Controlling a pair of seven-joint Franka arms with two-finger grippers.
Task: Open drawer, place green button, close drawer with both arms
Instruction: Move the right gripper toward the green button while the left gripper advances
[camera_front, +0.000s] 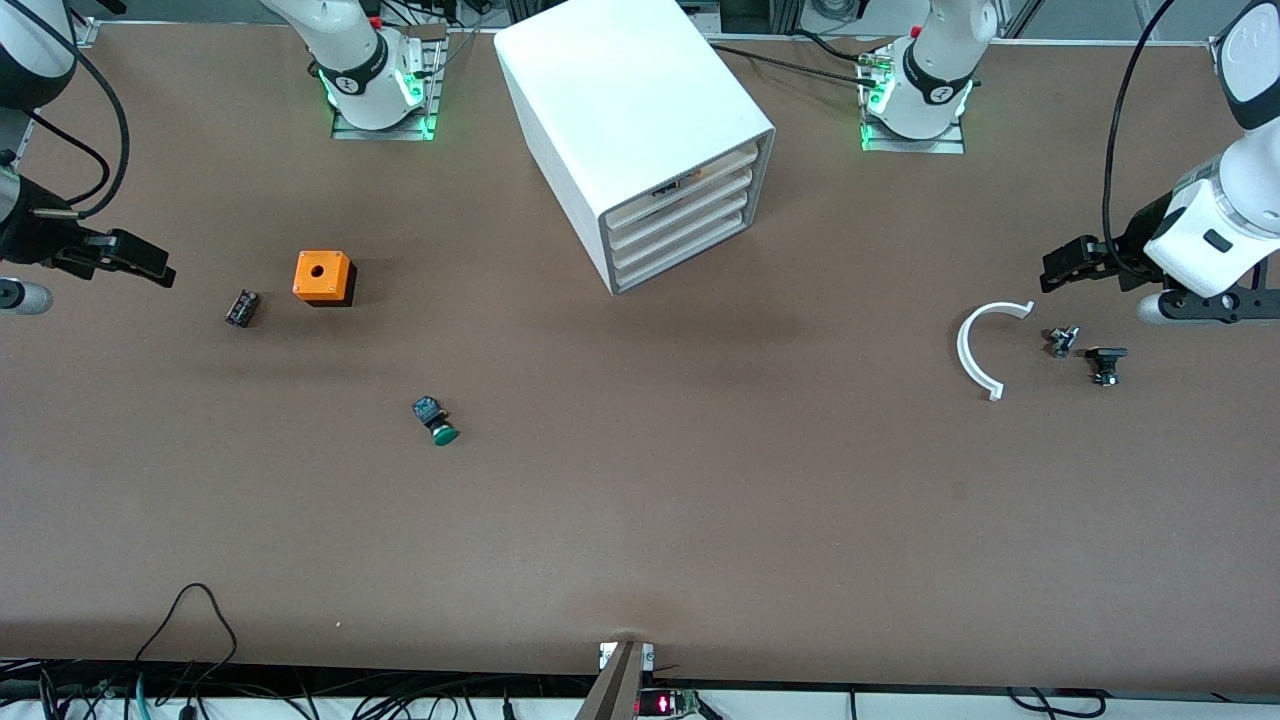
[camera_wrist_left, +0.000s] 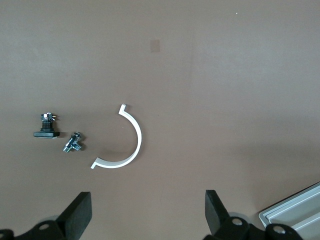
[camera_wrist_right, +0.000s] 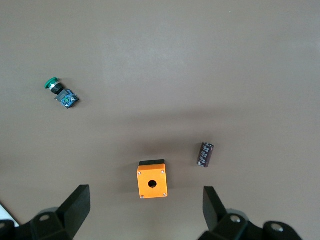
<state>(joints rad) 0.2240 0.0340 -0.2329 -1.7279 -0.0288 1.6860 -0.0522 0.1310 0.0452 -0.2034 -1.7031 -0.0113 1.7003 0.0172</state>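
Lying on its side on open table: button (camera_front: 435, 420), judged light and rigid, round cap likely slippery; gripping the squarer dark body advised. Hovering with fingers spread, holding nothing: left gripper (camera_wrist_left: 148, 215) over the table beside a white curved piece (camera_front: 982, 348), right gripper (camera_wrist_right: 146, 214) near the orange cube (camera_front: 323, 276). Sitting shut: all drawers (camera_front: 680, 228).

White half-ring (camera_wrist_left: 131, 145) beside small parts (camera_wrist_left: 74, 142)

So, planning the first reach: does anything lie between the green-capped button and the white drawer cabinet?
No. In the front view the stretch between the green-capped push button and the white boxy drawer cabinet is bare brown tabletop.
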